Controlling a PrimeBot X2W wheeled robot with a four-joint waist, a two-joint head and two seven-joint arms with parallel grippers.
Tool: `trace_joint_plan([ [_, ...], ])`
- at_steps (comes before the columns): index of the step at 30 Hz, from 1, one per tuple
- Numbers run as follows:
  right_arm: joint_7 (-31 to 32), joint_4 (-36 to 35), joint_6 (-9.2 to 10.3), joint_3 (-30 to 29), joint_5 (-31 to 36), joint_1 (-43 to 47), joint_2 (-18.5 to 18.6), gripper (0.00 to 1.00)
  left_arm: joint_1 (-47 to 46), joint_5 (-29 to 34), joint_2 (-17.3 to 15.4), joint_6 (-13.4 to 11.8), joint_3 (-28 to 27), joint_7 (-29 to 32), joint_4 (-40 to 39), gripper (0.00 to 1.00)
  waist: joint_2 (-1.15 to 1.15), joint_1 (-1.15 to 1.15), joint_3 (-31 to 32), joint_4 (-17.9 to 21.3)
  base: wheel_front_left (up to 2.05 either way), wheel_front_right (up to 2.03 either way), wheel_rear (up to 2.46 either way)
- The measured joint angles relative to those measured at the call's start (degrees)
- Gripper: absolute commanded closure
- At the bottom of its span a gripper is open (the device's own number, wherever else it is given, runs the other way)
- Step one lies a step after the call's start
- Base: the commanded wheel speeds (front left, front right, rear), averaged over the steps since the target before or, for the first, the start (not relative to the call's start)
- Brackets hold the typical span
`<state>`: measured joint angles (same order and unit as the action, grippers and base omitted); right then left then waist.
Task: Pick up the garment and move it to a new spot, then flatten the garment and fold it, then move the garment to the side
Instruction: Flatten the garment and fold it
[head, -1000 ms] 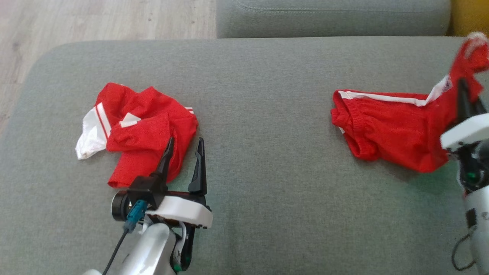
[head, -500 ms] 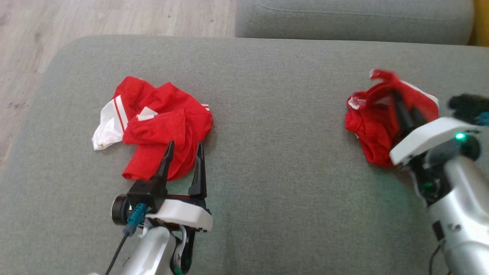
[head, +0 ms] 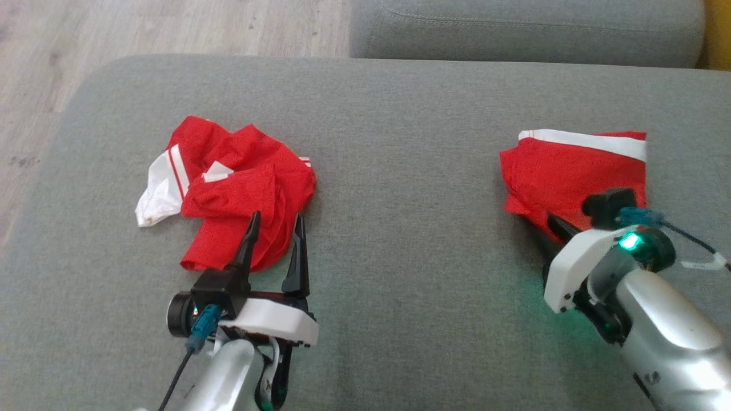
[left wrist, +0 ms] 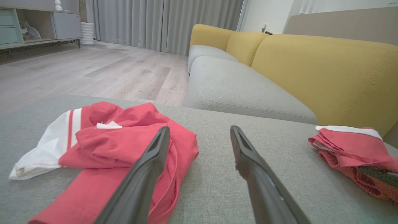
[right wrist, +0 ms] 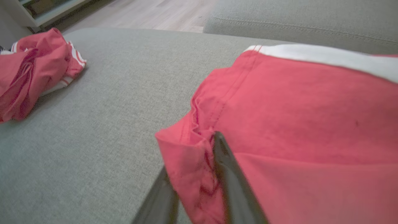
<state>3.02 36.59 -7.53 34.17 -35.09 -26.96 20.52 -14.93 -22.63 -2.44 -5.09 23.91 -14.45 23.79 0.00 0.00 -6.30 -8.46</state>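
One white tag (head: 214,171), unreadably small, sits on the crumpled red garment (head: 245,200).

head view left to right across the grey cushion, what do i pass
crumpled red and white garment → bare grey cushion → flat red garment with white band → yellow sofa back at the right edge
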Motion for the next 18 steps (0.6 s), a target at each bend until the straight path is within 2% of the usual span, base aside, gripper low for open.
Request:
trace_joint_plan([
  [5, -1.27, 1.19, 0.0, 6.37, 1.76, -1.78, 0.71, 0.0, 0.04, 0.0, -0.01, 0.03, -0.15, 0.0, 0.12, 0.0, 0.0, 0.0, 0.58, 1.68, 0.0, 0.0, 0.0],
  [8, -3.39, 1.2, 0.0, 6.58, 2.45, -1.91, 2.32, 0.0, 0.03, 0.0, -0.01, 0.13, -0.32, 0.0, 0.13, 0.0, 0.0, 0.0, 1.23, 2.73, 0.0, 0.0, 0.0],
  [13, -9.62, -0.02, 0.0, -2.09, 2.9, -1.87, 3.47, 0.0, 0.02, 0.52, -0.03, 0.14, -2.09, 0.0, -1.04, 0.0, 0.0, 0.0, 2.41, 4.68, 0.0, 0.0, 0.0],
  [18, -14.67, -3.82, 0.0, -12.89, 5.61, 0.1, 2.42, 0.0, 0.02, 1.47, -0.02, 0.64, -3.38, 0.0, -2.78, 0.0, 0.0, 0.0, 3.27, 6.77, 0.0, 0.0, 0.0],
])
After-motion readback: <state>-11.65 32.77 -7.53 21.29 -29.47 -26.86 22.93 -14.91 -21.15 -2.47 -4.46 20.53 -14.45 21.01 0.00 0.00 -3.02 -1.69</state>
